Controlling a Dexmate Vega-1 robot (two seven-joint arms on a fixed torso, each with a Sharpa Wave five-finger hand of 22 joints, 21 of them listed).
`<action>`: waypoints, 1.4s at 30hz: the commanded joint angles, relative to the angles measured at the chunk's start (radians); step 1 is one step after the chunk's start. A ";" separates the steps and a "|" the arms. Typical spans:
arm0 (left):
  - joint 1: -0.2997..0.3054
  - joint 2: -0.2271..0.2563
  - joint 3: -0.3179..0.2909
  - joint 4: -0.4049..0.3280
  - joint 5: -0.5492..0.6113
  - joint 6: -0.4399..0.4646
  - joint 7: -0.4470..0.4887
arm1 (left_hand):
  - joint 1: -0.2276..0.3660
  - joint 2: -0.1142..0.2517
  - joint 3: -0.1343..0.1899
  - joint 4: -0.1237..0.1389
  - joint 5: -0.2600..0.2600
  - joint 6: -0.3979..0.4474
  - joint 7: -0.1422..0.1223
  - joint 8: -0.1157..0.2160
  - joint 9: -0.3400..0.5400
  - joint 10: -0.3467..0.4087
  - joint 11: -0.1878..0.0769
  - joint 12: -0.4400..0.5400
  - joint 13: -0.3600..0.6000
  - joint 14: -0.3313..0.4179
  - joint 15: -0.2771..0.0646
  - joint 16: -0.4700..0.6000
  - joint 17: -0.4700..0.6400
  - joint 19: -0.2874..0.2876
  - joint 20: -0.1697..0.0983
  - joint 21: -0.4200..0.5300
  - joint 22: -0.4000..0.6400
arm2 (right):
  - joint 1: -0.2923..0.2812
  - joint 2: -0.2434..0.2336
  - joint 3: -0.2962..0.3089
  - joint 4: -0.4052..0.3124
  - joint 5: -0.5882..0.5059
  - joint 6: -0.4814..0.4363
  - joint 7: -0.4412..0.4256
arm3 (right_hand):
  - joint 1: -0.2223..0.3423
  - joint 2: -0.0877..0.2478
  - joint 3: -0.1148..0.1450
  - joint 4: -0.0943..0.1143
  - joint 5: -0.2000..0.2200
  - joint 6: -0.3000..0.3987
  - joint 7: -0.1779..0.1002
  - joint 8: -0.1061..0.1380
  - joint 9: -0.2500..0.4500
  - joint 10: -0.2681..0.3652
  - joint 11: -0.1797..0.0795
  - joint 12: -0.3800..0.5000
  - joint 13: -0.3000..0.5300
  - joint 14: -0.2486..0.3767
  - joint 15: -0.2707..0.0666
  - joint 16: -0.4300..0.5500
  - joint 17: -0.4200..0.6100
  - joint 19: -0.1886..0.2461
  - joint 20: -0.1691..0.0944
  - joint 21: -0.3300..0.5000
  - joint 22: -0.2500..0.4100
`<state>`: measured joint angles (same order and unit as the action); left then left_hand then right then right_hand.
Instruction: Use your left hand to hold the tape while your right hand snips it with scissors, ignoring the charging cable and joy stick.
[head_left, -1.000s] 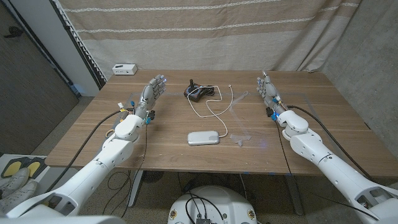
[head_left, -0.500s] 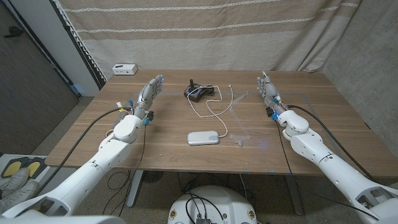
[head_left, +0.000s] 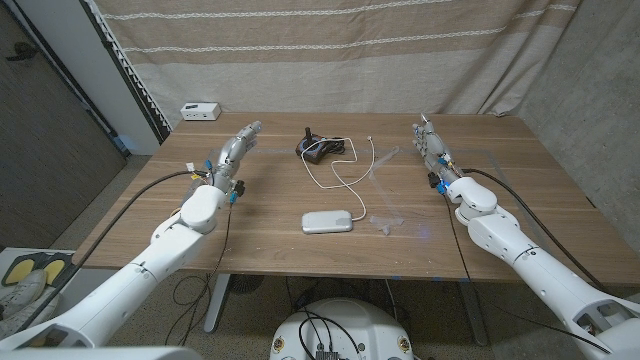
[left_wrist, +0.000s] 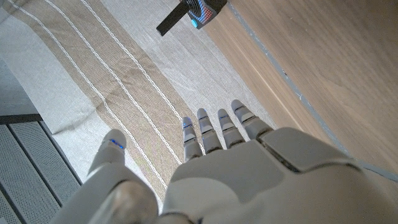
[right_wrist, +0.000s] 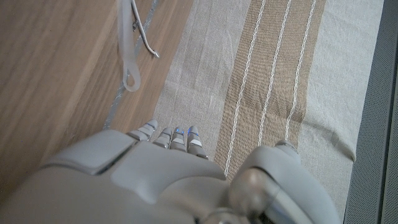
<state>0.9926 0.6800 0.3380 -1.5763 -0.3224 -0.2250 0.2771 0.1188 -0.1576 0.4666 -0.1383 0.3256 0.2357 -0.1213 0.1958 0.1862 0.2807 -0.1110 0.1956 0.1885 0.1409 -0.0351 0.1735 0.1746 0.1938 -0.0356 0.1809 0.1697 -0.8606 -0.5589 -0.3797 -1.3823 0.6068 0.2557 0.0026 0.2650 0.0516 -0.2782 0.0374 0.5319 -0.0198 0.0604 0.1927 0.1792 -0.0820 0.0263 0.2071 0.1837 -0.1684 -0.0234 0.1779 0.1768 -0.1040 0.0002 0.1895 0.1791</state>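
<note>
Striped beige curtain (head_left: 330, 50) hangs behind a wooden table (head_left: 520, 180) in the head view. Left hand (head_left: 238, 148) reaches forward over the table's left side, fingers extended and holding nothing. Right hand (head_left: 430, 145) stands at the right side, fingers straight and close together, also holding nothing. Between them, toward the far edge, a black joystick (head_left: 318, 146) sits with a white cable (head_left: 352, 165) looping from just beside it toward the middle. A pale flat charger (head_left: 331, 221) lies nearer the front edge. A clear strip, apparently the tape (head_left: 385, 225), lies just right of the charger; a translucent piece lies near the right hand, and what may be the scissors (head_left: 385, 158) lies by the left forearm, too faint to tell. A small white box (head_left: 201, 111) rests at the far left corner.

Left wrist view: the left hand (left_wrist: 249, 168) shows its palm side, fingers (left_wrist: 214, 130) straight and slightly apart, thumb out to the side, against curtain (left_wrist: 112, 74) and table (left_wrist: 329, 68).

Right wrist view: the right hand (right_wrist: 161, 180) points its fingers (right_wrist: 171, 137) close together toward the curtain (right_wrist: 273, 68), with a clear loop (right_wrist: 127, 56) and cable (right_wrist: 142, 28) tip on the table (right_wrist: 56, 68) beyond.
</note>
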 joint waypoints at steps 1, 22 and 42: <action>0.029 0.008 -0.009 -0.065 0.093 0.083 0.113 | -0.006 -0.002 -0.004 -0.001 0.006 0.013 0.007 0.004 0.003 -0.007 0.000 0.000 0.002 -0.014 -0.127 -0.002 0.002 -0.015 -0.101 -0.003 0.005 | 0.004 -0.005 0.001 0.016 0.003 -0.004 0.012 | 0.010 0.000 -0.007 -0.005 0.008 0.000 -0.007 0.000 0.004 -0.004 -0.002 -0.002 0.003 -0.006 -0.001 -0.001 0.003 -0.006 0.000 -0.001 0.002; 0.070 -0.024 -0.009 -0.143 0.255 0.218 0.318 | 0.009 -0.002 -0.013 -0.011 0.023 0.065 -0.023 0.022 0.005 0.040 -0.010 0.023 0.004 0.025 -0.129 0.019 0.001 0.021 -0.073 0.017 0.004 | 0.039 0.013 -0.010 0.115 0.007 0.033 0.071 | 0.014 0.002 -0.007 -0.008 0.011 0.000 -0.008 0.000 0.004 -0.005 -0.007 -0.001 0.003 -0.021 -0.009 -0.004 0.003 -0.014 -0.001 -0.002 0.002; 0.083 0.026 -0.028 -0.158 0.272 0.296 0.295 | 0.021 -0.004 -0.019 -0.017 0.032 0.046 -0.035 0.010 0.004 0.000 -0.004 0.006 0.003 0.018 -0.126 0.012 0.001 0.019 -0.054 0.014 0.004 | -0.006 -0.017 -0.013 -0.006 -0.055 -0.004 -0.038 | 0.025 0.004 -0.008 -0.014 0.018 -0.029 -0.014 -0.005 0.004 -0.035 -0.018 -0.006 0.004 -0.089 -0.011 -0.006 0.003 -0.063 0.000 -0.006 0.003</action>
<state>1.0667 0.6797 0.3183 -1.7195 -0.0719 0.0015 0.5716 0.1309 -0.1587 0.4503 -0.1545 0.3516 0.2886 -0.1568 0.2069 0.1886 0.2899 -0.1126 0.2057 0.1884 0.1593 -0.0357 0.1821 0.1720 0.2036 -0.0376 0.1925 0.1697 -0.8281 -0.5537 -0.3911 -1.3018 0.5903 0.2708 0.0305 0.2783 0.0543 -0.2865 0.0291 0.5450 -0.0414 0.0463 0.1882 0.1791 -0.1060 0.0072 0.2033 0.1835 -0.1719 -0.0270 0.1700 0.1770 -0.1574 -0.0035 0.1845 0.1790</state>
